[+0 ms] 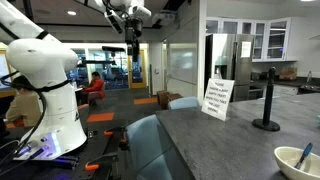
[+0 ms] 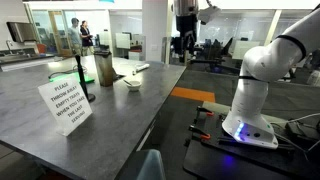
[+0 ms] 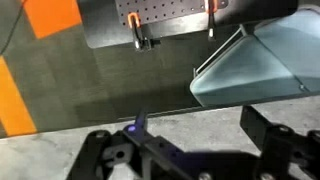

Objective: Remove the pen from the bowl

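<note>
The cream bowl [image 1: 296, 163] sits on the grey counter at the lower right edge of an exterior view, with the light-blue pen [image 1: 304, 153] leaning inside it against the rim. In an exterior view the bowl [image 2: 132, 82] looks small and far back on the counter, and the pen can just be made out there. My gripper [image 1: 133, 27] hangs high in the air, well away from the counter and the bowl; it also shows in an exterior view [image 2: 185, 28]. In the wrist view the gripper [image 3: 190, 152] has its fingers wide apart and empty, over the counter's edge.
A black post with a round base [image 1: 267, 102] and a white sign [image 1: 217, 99] stand on the counter [image 1: 220, 140]. They also show as sign [image 2: 67, 105] and post [image 2: 82, 75], beside a dark cup [image 2: 104, 68]. A teal chair [image 3: 255, 65] is below the gripper.
</note>
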Robot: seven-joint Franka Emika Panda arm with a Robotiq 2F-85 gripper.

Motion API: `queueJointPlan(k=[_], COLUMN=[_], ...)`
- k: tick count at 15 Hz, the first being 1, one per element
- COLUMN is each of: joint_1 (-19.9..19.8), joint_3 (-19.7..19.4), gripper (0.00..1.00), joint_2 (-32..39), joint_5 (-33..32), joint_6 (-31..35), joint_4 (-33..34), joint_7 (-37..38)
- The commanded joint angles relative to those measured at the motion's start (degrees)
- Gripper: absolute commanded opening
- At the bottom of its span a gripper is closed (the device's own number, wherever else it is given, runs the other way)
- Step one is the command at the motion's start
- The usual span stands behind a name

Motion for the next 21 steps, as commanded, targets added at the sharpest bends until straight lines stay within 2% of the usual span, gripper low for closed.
queueJointPlan(k=[1, 8, 11, 14, 17, 19, 21], joint_1=[1.0, 1.0, -0.3, -2.7, -4.8, -5.6, -5.5], joint_3=[-0.8, -0.8, -2.6, -6.0, -9.0, -11.1, -13.3], gripper=[1.00, 1.00, 1.00, 1.00, 1.00, 1.00, 1.00], joint_2=[0.3, 0.3, 5.5, 14.9, 26.2, 34.2, 42.2], joint_5=[-0.6, -0.6, -0.6, -2.7, -6.8, -12.5, -17.1], joint_6=[-0.1, -0.1, 3.3, 9.4, 16.3, 23.4, 27.2], joint_4=[0.1, 0.1, 2.8, 8.0, 16.4, 22.4, 29.0], joint_7=[0.6, 0.6, -0.8, -3.3, -5.8, -9.8, -13.7])
